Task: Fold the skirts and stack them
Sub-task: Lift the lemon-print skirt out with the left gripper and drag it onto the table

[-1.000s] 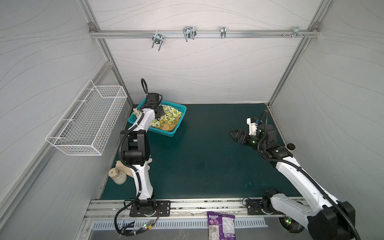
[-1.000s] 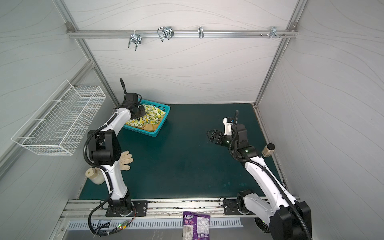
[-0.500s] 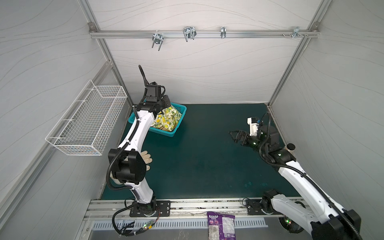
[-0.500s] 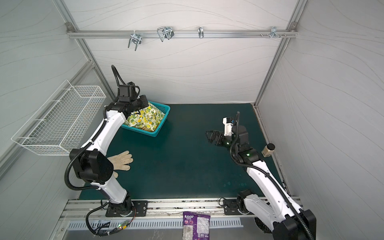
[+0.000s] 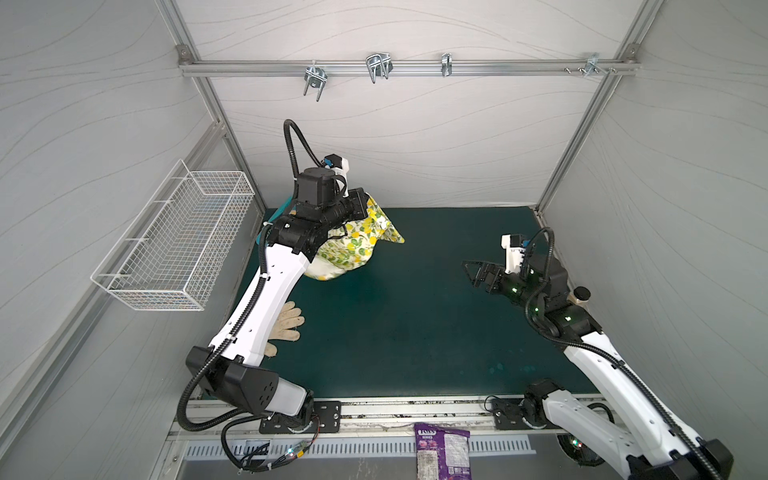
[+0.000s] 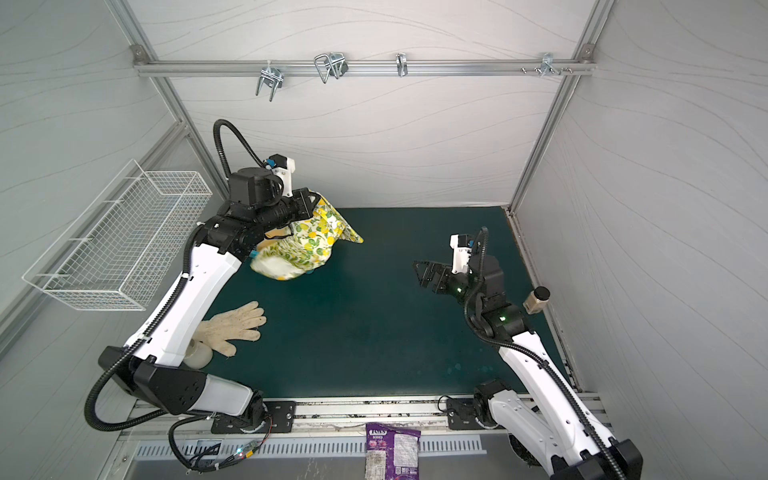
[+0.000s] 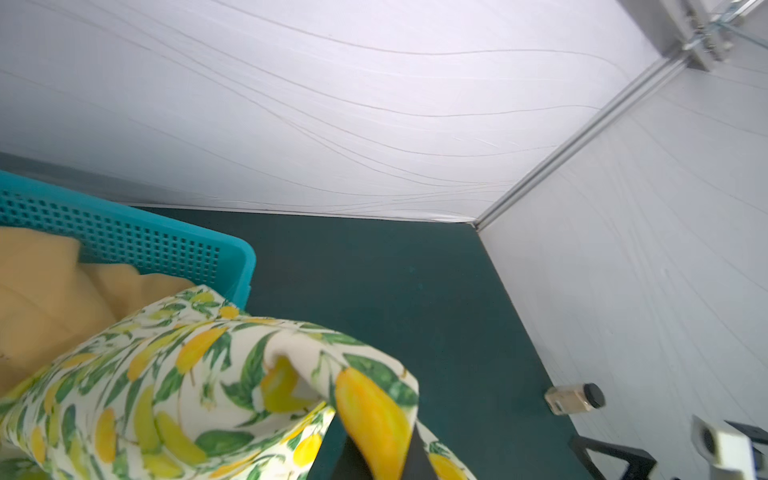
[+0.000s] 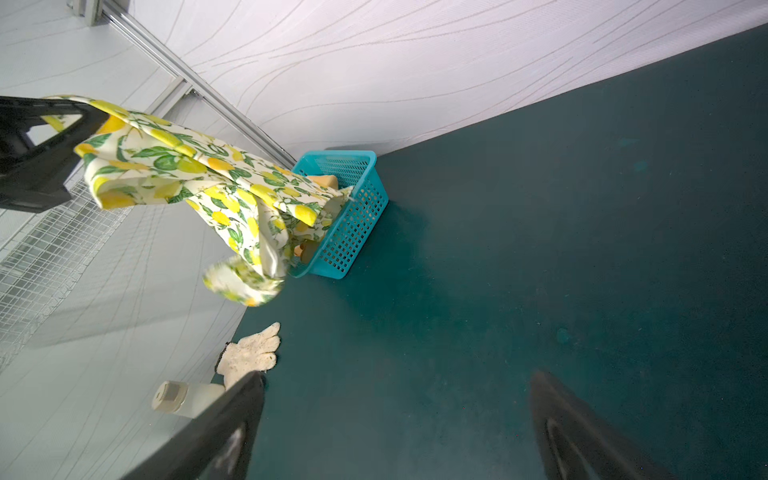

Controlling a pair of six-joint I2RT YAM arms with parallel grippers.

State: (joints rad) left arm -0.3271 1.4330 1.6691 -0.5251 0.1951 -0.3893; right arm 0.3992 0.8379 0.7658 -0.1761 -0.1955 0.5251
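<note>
The lemon-print skirt [image 5: 353,245] [image 6: 307,245] hangs bunched in the air above the back left of the green mat. My left gripper [image 5: 365,203] [image 6: 313,201] is shut on its upper edge. In the left wrist view the cloth [image 7: 187,374] drapes over the dark fingers of the left gripper [image 7: 382,453]. The mustard-yellow skirt [image 7: 41,299] [image 8: 324,180] lies crumpled in the teal basket [image 7: 124,237] [image 8: 357,216]. My right gripper [image 5: 471,270] [image 6: 419,270] [image 8: 395,374] hovers open and empty over the right side of the mat, pointing at the hanging skirt [image 8: 187,174].
A beige work glove [image 5: 289,324] [image 6: 232,328] [image 8: 249,353] and a cream bottle [image 6: 199,355] [image 8: 183,397] lie near the left arm's base. A small black-capped jar [image 5: 579,296] [image 7: 575,399] stands by the right wall. A wire basket [image 5: 174,241] hangs on the left wall.
My left gripper has risen from the teal basket and swung right, pulling the lemon skirt up out of it. The right arm has barely moved.
</note>
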